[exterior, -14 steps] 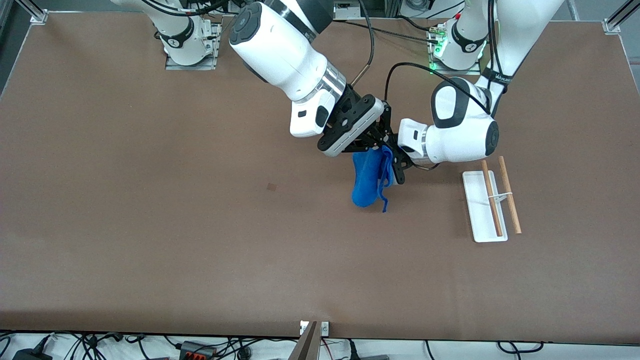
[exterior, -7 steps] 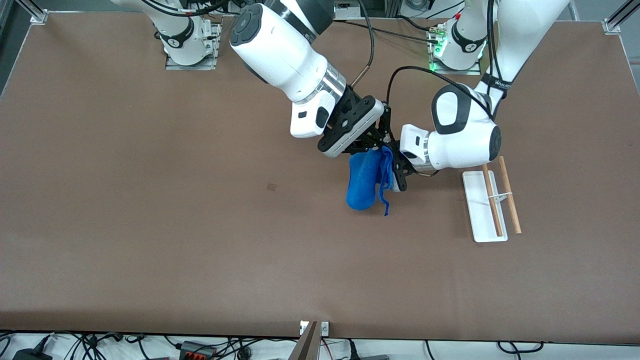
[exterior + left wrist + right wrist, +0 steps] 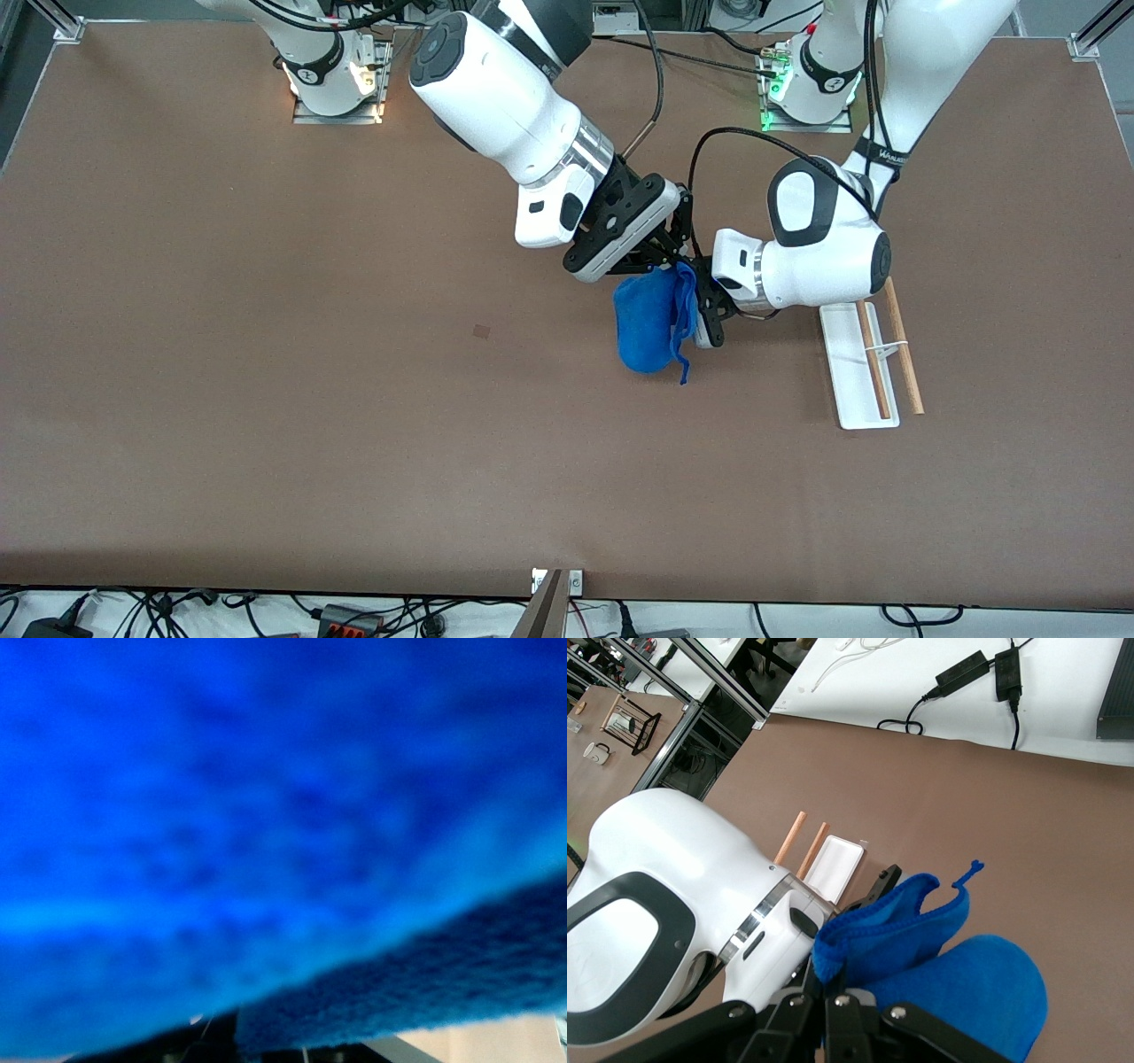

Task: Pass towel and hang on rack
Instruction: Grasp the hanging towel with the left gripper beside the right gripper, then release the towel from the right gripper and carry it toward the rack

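The left pincer [image 3: 700, 297] has clamped onto the towel [image 3: 651, 323], which hangs beneath the right pincer's [image 3: 678, 261] grip.

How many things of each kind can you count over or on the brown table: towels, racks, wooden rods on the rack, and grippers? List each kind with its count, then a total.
Towel: 1
Rack: 1
Wooden rods on the rack: 2
Grippers: 2, the left gripper and the right gripper, both shut on the towel
Total: 6
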Motion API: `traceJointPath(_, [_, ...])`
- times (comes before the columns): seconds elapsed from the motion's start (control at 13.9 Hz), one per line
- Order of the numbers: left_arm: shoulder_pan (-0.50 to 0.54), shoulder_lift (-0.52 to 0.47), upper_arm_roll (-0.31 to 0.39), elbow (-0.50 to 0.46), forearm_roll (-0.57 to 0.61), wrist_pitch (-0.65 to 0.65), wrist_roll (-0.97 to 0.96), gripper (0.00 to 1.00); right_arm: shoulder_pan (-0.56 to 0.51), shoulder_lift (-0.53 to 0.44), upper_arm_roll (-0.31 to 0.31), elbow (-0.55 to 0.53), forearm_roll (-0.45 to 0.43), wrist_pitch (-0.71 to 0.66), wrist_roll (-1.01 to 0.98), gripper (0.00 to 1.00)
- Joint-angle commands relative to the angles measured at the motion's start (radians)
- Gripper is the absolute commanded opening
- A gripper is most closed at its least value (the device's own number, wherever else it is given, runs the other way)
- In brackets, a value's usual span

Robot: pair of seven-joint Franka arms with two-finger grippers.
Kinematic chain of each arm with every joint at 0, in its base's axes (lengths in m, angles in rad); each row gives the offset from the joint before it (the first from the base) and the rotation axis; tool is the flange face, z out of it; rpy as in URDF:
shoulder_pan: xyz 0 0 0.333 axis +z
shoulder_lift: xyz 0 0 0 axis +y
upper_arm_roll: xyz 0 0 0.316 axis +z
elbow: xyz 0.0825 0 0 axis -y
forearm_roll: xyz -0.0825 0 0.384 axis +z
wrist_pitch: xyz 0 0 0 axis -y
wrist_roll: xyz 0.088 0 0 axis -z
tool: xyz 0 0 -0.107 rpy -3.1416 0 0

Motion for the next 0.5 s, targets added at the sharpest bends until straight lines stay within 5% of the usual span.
traceJointPath(0.0, [0.041,-0.028,0.016,0.019,0.125,-0.095,-0.070,0.01,0.009,-0.002,-0.008,-0.002,-0.004,0.015,-0.009,0.00])
traceJointPath(0.29, [0.141,-0.031,0.016,0.079,0.258,-0.264,-0.159,0.01,0.007,0.000,-0.008,-0.010,-0.006,0.015,-0.017,0.00])
traceJointPath(0.36, [0.170,-0.031,0.015,0.102,0.292,-0.299,-0.178,0.01,0.010,0.000,-0.008,-0.010,-0.010,0.015,-0.006,0.35])
traceJointPath(0.43, [0.189,-0.031,0.015,0.110,0.324,-0.337,-0.192,0.01,0.009,0.000,-0.009,-0.011,-0.041,0.014,-0.003,0.99])
